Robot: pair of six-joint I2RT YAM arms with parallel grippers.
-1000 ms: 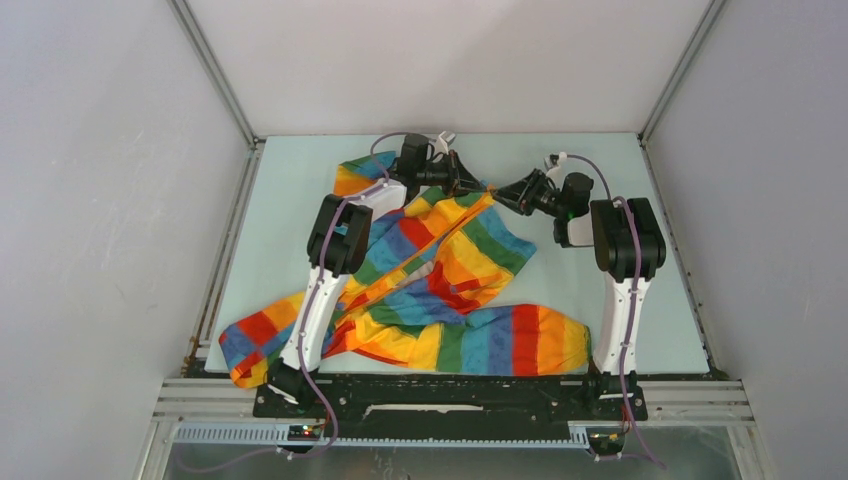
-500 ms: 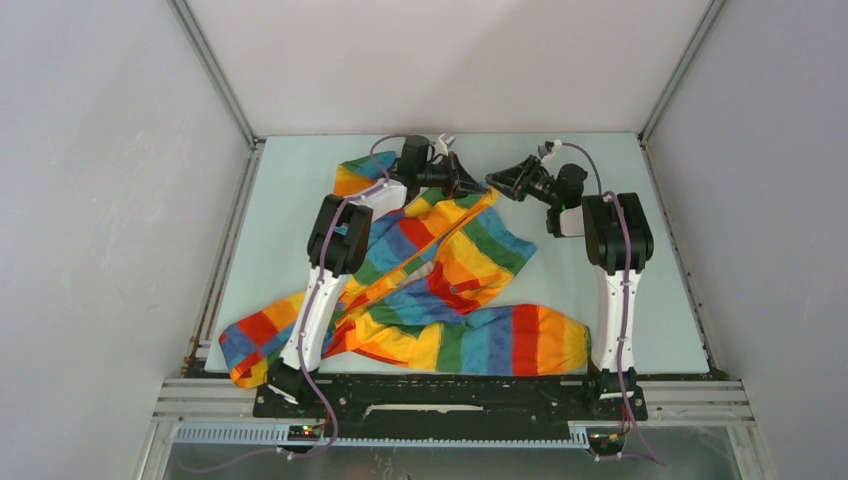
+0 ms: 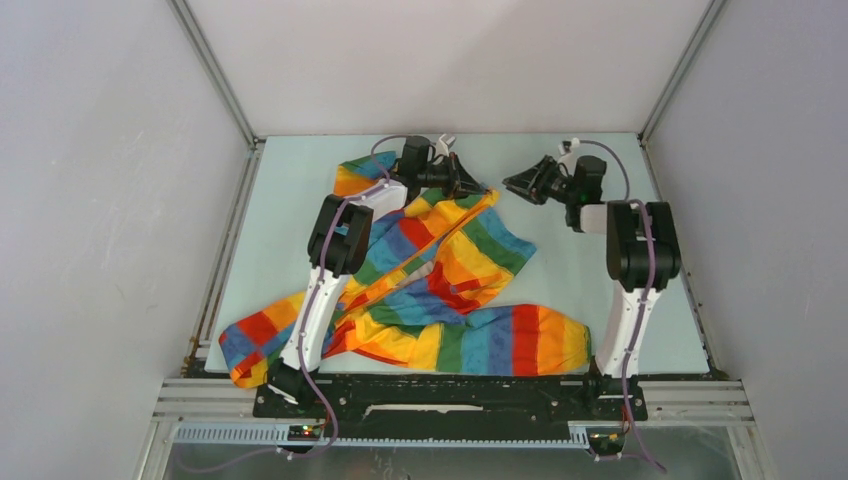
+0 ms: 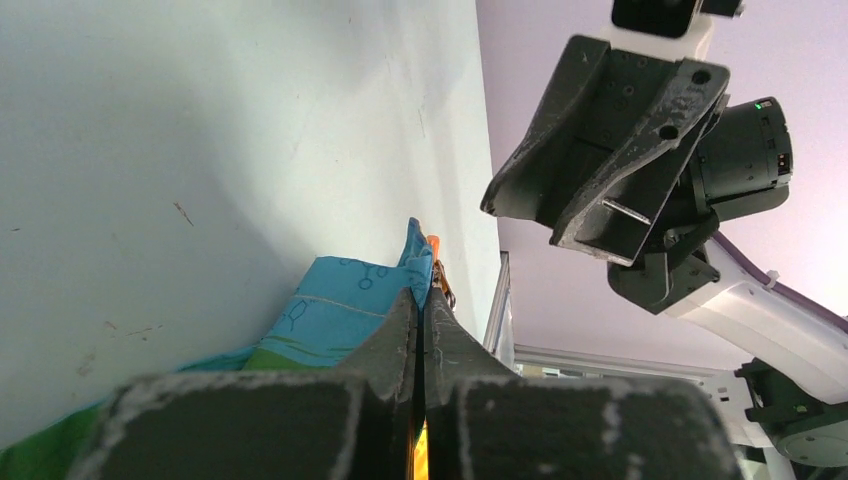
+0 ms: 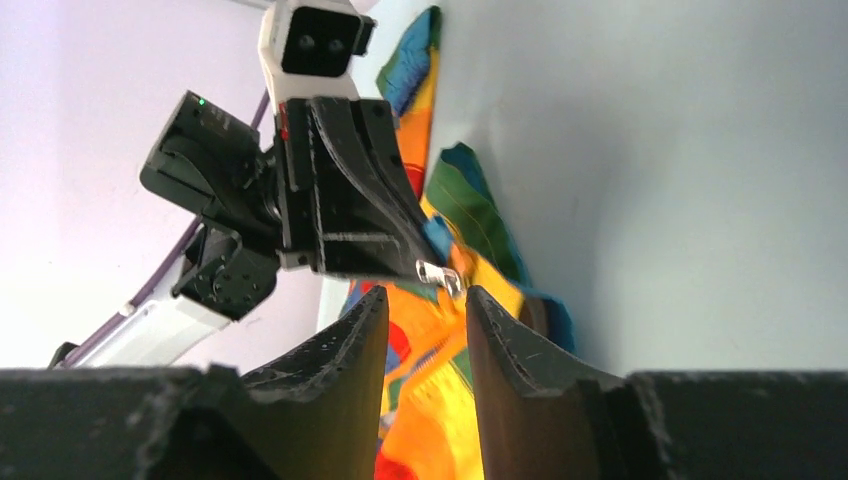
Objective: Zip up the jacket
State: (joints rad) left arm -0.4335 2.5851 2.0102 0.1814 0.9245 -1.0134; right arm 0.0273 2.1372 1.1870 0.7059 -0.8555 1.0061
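Observation:
The rainbow-striped jacket (image 3: 450,270) lies crumpled across the middle of the table, one sleeve along the near edge. My left gripper (image 3: 478,188) is at its far top corner, shut on the jacket's edge by the orange zipper strip (image 4: 434,245); blue fabric (image 4: 340,310) sticks out past the left gripper's tip (image 4: 422,296). My right gripper (image 3: 512,184) hovers just right of it, open and empty, pointing at the left gripper. In the right wrist view the right gripper (image 5: 425,300) frames a small silver zipper pull (image 5: 440,272) under the left gripper's fingers (image 5: 375,215).
The light table (image 3: 580,280) is bounded by metal frame rails (image 3: 690,290) and grey walls. The left sleeve (image 3: 255,340) reaches the near left corner. The right sleeve (image 3: 520,340) lies by the right arm's base.
My right gripper has drawn back from the jacket's top corner, lifting and moving right; its arm has swung right. The left gripper and jacket have not moved.

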